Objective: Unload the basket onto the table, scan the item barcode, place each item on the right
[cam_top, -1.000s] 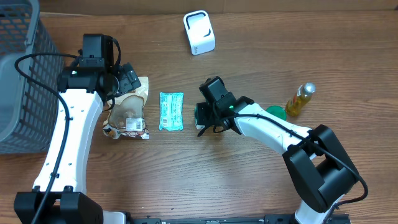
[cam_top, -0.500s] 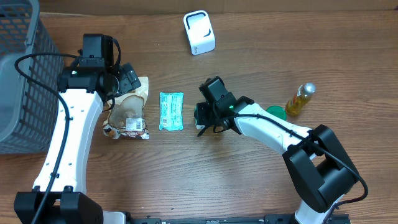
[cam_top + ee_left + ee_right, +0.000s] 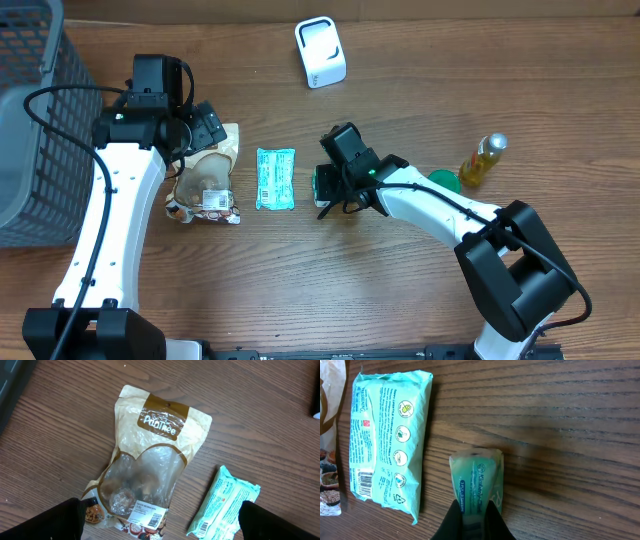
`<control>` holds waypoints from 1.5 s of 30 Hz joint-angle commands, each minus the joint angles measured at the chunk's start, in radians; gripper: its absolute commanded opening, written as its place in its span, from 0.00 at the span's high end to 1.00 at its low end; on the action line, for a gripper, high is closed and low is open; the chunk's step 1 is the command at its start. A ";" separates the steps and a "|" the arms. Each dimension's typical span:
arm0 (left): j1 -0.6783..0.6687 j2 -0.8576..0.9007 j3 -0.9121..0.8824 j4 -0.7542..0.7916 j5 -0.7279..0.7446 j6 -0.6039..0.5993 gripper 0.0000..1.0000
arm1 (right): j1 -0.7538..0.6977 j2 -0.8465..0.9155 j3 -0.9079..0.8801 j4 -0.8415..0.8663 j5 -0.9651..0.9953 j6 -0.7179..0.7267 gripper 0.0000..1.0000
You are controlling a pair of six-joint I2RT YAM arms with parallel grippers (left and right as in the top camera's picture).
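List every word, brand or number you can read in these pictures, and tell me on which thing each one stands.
"Kimberl…", cut off: on the small green pack.
Brand in white script, roughly "Patinée", unsure: on the brown pouch.
Print on the mint-green pack: partly legible, roughly "FRESHENING"; barcode digits too small to read.
White barcode label on the pouch: too small to read.

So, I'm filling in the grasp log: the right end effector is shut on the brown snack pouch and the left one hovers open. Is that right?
Not quite. The right end effector is shut on the small green packet, not the brown snack pouch, as the right wrist view shows. The pouch lies under the left end effector, which does hover open.
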 commanded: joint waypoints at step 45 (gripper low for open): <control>0.003 0.003 0.010 0.000 0.001 0.007 0.00 | -0.071 -0.050 0.085 -0.298 0.341 -0.062 0.96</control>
